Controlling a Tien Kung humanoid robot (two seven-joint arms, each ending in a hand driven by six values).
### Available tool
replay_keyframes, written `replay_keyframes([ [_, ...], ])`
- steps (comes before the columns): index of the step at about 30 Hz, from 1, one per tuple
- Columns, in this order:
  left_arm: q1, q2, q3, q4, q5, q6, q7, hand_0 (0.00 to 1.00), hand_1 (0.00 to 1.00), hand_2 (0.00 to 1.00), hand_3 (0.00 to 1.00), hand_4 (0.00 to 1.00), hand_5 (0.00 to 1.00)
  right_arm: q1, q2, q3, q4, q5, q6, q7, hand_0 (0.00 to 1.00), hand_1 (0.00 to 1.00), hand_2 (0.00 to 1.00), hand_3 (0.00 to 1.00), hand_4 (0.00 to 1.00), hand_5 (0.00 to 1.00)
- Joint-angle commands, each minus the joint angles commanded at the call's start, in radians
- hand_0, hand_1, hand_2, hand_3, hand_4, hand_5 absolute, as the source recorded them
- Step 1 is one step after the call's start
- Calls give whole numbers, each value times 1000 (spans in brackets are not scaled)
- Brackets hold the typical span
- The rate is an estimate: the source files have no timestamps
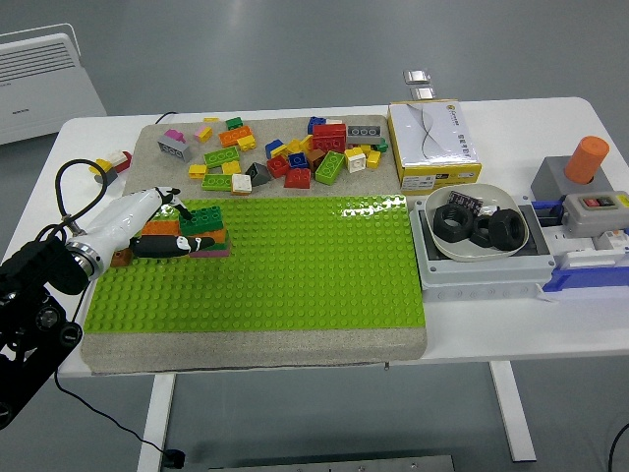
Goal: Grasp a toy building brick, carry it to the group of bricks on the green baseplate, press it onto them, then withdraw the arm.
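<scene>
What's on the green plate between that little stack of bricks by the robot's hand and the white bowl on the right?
Nothing: in the head view the green baseplate is bare studs from the brick stack at the left hand across to the white bowl of black rings.

A robotics test lab: a plain white table (511, 329) on bare grey flooring, a grey switch box with an orange cylindrical button (579, 172) at its right edge (industrial kit), and a white slatted appliance (44, 84) beyond the far-left corner.
</scene>
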Motion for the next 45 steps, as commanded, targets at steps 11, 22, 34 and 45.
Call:
replay_keyframes([
  [11, -4, -2, 5, 2, 2, 0, 0, 934, 933, 937, 637, 998, 704, -1, 0, 0, 0, 0, 0, -1, 702, 659, 645, 743, 932, 998],
  [22, -12, -17, 1, -4, 8, 2, -1, 934, 934, 936, 637, 998, 701, -2, 2, 2, 0, -3, -1, -4, 702, 656, 645, 743, 932, 998],
  [34, -17, -43, -2, 11, 10, 3, -3, 933, 934, 936, 637, 998, 699, -2, 1, 6, 0, -6, 0, -4, 700, 657, 644, 742, 931, 998],
  [45, -6, -43, -15, 19, 10, 6, -6, 932, 933, 936, 632, 998, 694, 0, -2, 7, 0, -6, -1, -4, 701, 656, 644, 739, 931, 998],
])
